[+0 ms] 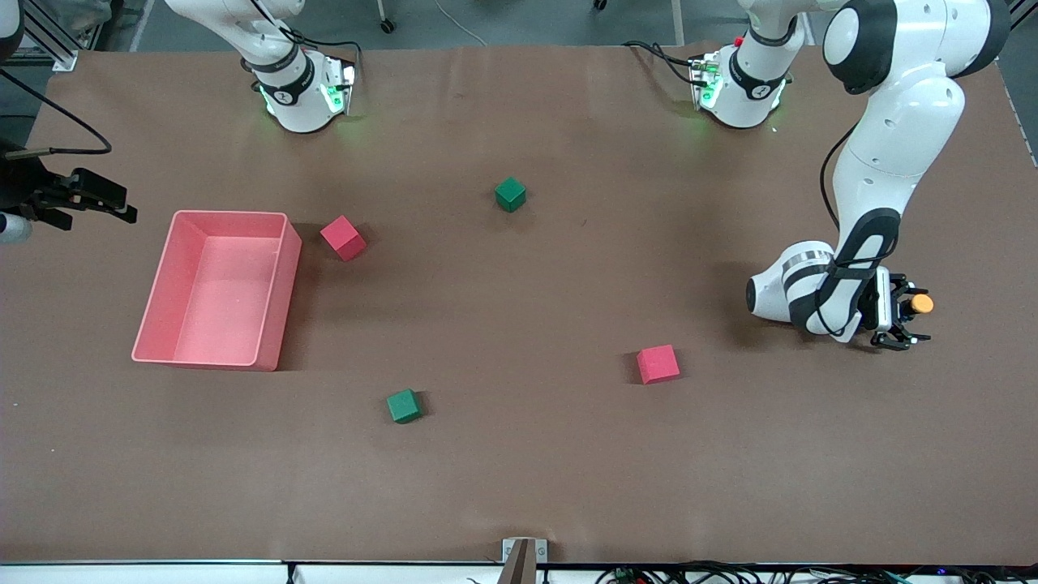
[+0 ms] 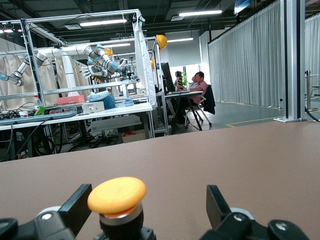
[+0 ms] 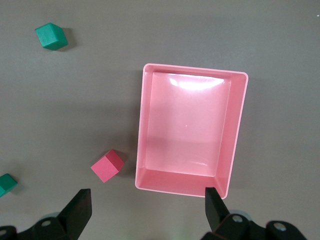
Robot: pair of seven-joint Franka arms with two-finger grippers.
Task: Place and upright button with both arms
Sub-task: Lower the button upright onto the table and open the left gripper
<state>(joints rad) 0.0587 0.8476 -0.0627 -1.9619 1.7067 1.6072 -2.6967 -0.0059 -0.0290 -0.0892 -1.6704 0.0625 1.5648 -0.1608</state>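
With my left tool [image 1: 902,315] spread apart around the button [image 1: 921,304] standing cap-up on the tabletop [image 1: 519,470] at the left arm's end, I should withdraw straight, without brushing it.

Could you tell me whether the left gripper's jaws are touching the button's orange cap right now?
Apart. In the left wrist view, the button stands upright in the open left gripper, with bare table visible on both sides of its cap.

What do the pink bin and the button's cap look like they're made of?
Pink bin: likely glossy molded plastic, since its floor mirrors the overhead light. Button: the orange cap looks like smooth matte plastic with an even sheen, though I can't be sure.
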